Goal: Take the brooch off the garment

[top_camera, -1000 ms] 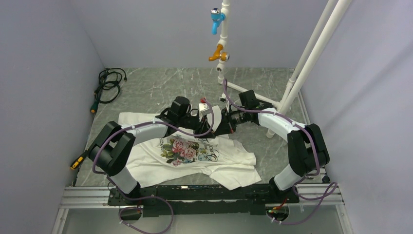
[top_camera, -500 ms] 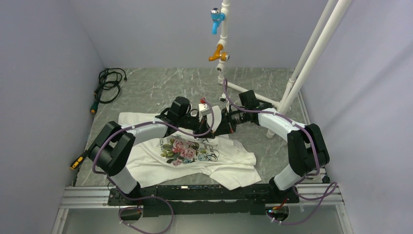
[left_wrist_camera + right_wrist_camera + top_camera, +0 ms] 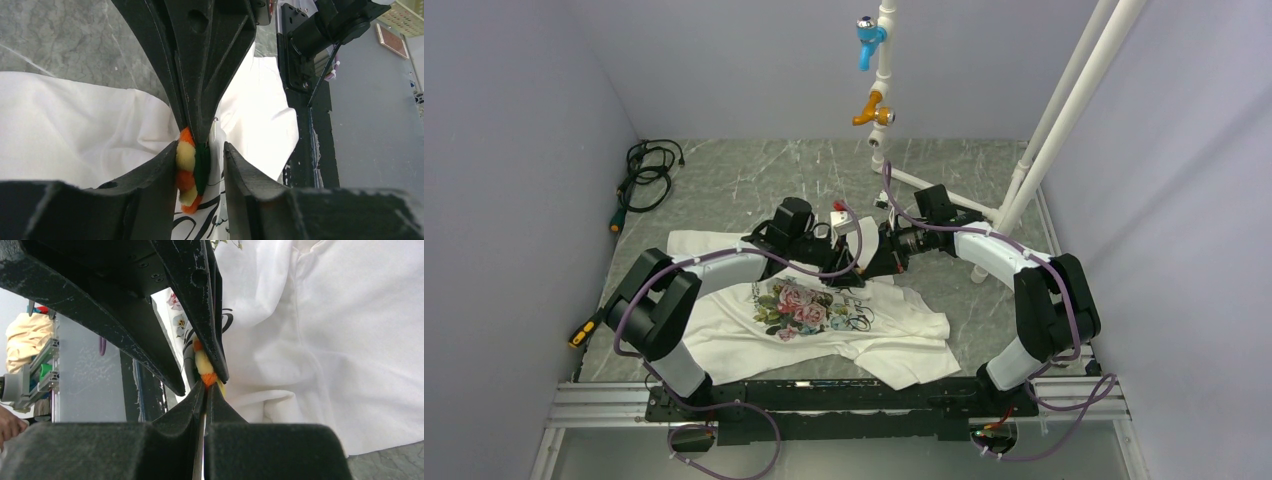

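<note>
Staying clamped: right pincer on brooch

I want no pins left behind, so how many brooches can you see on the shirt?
1. The brooch sits against the shirt, pinched by the right tool, with the left tool open around it. Folds may hide others.
</note>
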Controlling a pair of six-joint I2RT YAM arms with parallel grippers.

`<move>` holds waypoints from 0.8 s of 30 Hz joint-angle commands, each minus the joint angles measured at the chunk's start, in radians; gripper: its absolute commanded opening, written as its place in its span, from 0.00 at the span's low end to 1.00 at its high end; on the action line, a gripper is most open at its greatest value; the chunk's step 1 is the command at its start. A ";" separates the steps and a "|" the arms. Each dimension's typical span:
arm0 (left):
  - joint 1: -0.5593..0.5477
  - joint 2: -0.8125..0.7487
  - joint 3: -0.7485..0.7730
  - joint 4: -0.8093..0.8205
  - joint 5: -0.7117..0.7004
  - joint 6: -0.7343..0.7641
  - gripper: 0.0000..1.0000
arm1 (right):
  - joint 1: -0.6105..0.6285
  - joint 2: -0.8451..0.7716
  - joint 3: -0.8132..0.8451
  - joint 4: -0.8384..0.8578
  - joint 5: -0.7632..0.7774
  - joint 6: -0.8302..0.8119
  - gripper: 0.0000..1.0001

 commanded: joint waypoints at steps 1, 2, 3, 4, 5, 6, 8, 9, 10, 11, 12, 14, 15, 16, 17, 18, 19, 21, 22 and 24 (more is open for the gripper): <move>0.013 -0.016 0.022 0.018 0.070 -0.007 0.39 | -0.004 -0.013 0.004 0.019 -0.022 -0.041 0.00; 0.014 -0.014 0.025 0.014 0.074 -0.004 0.37 | -0.005 -0.013 0.003 0.016 -0.025 -0.048 0.00; 0.016 -0.011 0.031 0.003 0.075 0.002 0.31 | -0.004 -0.013 0.004 0.011 -0.028 -0.055 0.00; 0.016 -0.008 0.034 0.001 0.075 0.006 0.26 | -0.004 -0.013 0.006 0.008 -0.031 -0.062 0.00; 0.017 -0.006 0.036 -0.002 0.078 0.006 0.18 | -0.005 -0.014 0.008 0.005 -0.034 -0.067 0.00; 0.018 -0.004 0.037 -0.003 0.078 0.007 0.13 | -0.005 -0.014 0.010 0.003 -0.035 -0.070 0.00; 0.018 0.000 0.041 -0.009 0.077 0.008 0.04 | -0.004 -0.015 0.014 -0.002 -0.038 -0.075 0.00; 0.018 0.002 0.043 -0.014 0.076 0.008 0.00 | -0.004 -0.017 0.016 -0.003 -0.041 -0.075 0.00; 0.020 0.004 0.044 -0.017 0.075 0.008 0.00 | -0.004 -0.018 0.019 -0.003 -0.044 -0.076 0.03; 0.022 0.005 0.044 -0.016 0.077 0.008 0.00 | -0.004 -0.019 0.022 -0.002 -0.042 -0.075 0.13; 0.023 0.007 0.045 -0.020 0.076 0.008 0.00 | -0.005 -0.022 0.026 -0.001 -0.036 -0.074 0.25; 0.030 0.011 0.045 -0.024 0.076 0.008 0.00 | -0.014 -0.030 0.040 0.002 -0.028 -0.066 0.42; 0.037 0.013 0.045 -0.023 0.082 0.002 0.00 | -0.023 -0.033 0.047 0.009 -0.026 -0.055 0.50; 0.044 0.015 0.041 -0.014 0.085 -0.014 0.00 | -0.036 -0.040 0.051 0.024 -0.025 -0.037 0.55; 0.053 0.015 0.036 0.003 0.095 -0.032 0.00 | -0.050 -0.045 0.057 0.037 -0.030 -0.021 0.60; 0.061 0.015 0.029 0.019 0.105 -0.050 0.00 | -0.062 -0.052 0.061 0.045 -0.036 -0.011 0.68; 0.072 0.013 0.019 0.047 0.118 -0.082 0.00 | -0.073 -0.057 0.066 0.046 -0.044 -0.008 0.74; 0.094 0.009 -0.007 0.146 0.146 -0.165 0.00 | -0.084 -0.072 0.065 0.031 -0.054 -0.027 0.80; 0.103 0.008 -0.015 0.185 0.157 -0.204 0.00 | -0.086 -0.081 0.055 0.020 -0.056 -0.049 0.80; 0.119 0.009 -0.018 0.225 0.162 -0.255 0.00 | -0.085 -0.103 0.015 0.018 -0.055 -0.078 0.80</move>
